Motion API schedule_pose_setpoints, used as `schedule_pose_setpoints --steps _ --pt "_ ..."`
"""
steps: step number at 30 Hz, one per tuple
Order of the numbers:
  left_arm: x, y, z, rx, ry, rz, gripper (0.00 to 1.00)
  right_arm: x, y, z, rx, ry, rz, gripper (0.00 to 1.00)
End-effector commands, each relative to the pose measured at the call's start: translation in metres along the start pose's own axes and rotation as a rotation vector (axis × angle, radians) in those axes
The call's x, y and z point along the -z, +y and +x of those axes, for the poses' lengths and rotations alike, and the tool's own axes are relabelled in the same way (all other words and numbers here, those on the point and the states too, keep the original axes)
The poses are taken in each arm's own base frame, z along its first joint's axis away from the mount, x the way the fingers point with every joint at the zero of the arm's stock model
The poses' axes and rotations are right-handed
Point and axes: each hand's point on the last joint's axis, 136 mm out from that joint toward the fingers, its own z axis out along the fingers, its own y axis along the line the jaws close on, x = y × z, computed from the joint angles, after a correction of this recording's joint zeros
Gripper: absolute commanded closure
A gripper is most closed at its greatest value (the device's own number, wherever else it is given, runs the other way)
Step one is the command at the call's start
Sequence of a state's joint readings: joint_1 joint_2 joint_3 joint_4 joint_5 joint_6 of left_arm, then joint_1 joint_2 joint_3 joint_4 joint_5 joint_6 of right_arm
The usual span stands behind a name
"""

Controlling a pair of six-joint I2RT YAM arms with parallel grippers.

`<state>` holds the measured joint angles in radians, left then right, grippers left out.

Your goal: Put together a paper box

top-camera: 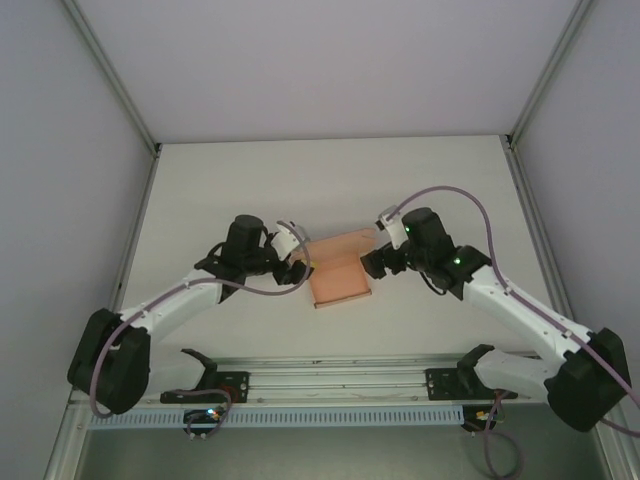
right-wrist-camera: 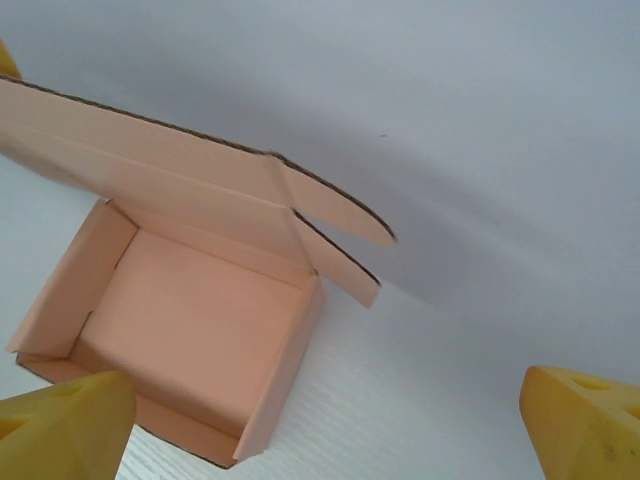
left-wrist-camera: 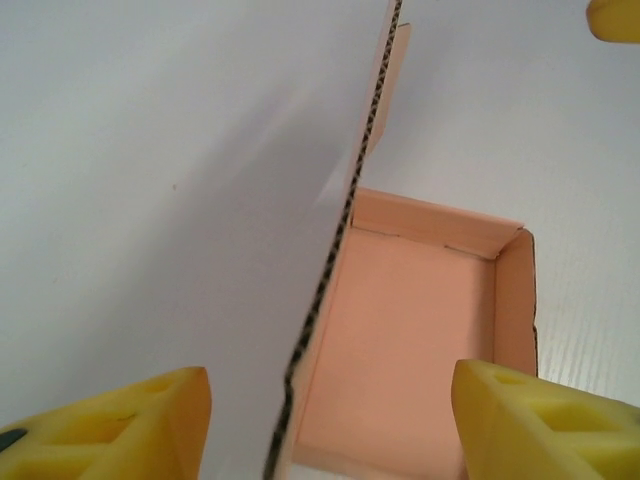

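The paper box (top-camera: pixel 340 278) is lying midway between the left gripper (top-camera: pixel 297 259) and the right gripper (top-camera: pixel 374 259). Both are gaping wide and holding nothing.

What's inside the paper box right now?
Nothing: the paper box shows only its bare pink floor and walls. Its raised lid hides part of the hinge-side wall.

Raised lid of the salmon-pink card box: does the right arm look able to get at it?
Probably yes. The right gripper hangs close, jaws open, facing the salmon-pink card box; its raised lid stands free ahead with nothing between.
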<state>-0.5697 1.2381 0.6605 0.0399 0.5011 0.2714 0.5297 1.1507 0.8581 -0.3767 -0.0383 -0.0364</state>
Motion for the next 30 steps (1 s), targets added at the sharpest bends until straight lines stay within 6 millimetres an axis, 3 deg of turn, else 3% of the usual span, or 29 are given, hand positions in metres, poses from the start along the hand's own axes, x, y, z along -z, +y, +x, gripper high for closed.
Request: schedule_pose_setpoints --steps 1,4,7,12,18,22,26,30 --pt "0.013 0.003 0.003 -0.038 0.080 -0.044 0.35 -0.004 0.004 0.003 0.150 0.100 -0.051 0.00" --pt "0.017 0.006 0.006 -0.040 0.138 -0.070 0.35 -0.016 -0.005 -0.002 0.241 0.156 -0.023 0.03" --pt "0.018 0.006 0.003 -0.057 0.161 -0.066 0.43 -0.027 -0.005 -0.001 0.317 0.248 -0.052 0.08" --pt "0.015 0.009 0.010 -0.073 0.247 -0.071 0.67 -0.046 -0.011 -0.002 0.362 0.367 -0.053 0.19" --pt "0.012 0.012 0.015 -0.089 0.304 -0.073 0.76 -0.059 -0.013 0.008 0.390 0.448 -0.075 0.53" --pt "0.008 0.016 0.010 -0.096 0.295 -0.082 0.97 -0.055 -0.013 0.006 0.387 0.435 -0.067 0.81" --pt "0.003 0.019 0.005 -0.093 0.300 -0.087 1.00 -0.049 -0.012 0.001 0.374 0.412 -0.064 0.98" --pt "0.002 0.043 -0.009 -0.009 0.266 -0.226 1.00 -0.048 -0.015 -0.019 0.284 0.331 -0.013 1.00"
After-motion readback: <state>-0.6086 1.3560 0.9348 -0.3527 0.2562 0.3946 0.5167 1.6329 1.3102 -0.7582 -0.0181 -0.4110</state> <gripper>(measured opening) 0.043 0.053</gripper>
